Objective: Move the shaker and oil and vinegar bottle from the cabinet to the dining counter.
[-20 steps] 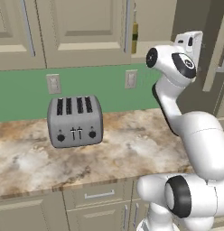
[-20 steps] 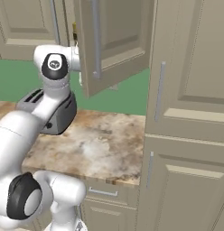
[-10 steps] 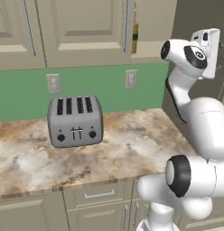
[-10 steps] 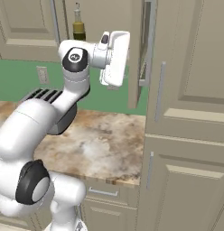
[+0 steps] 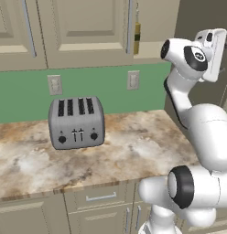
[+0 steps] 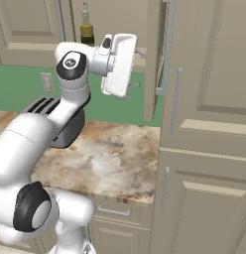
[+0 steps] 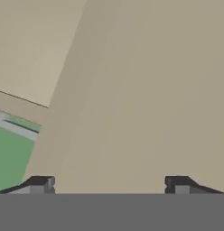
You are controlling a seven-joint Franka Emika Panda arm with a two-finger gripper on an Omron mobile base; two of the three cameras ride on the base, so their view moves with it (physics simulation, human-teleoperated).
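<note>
My gripper (image 7: 109, 182) is open, nothing in it, nose up against the open cabinet door (image 6: 153, 59). The bottle (image 6: 86, 31) stands upright on the cabinet (image 5: 78, 27) shelf beyond, off to my left. I can't make out the shaker.

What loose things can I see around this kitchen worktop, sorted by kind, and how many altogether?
Slim olive-yellow bottles with a dark band, on the cabinet shelf: 1
Silver-grey four-slot toasters, on the marbled worktop: 1
Total: 2
</note>
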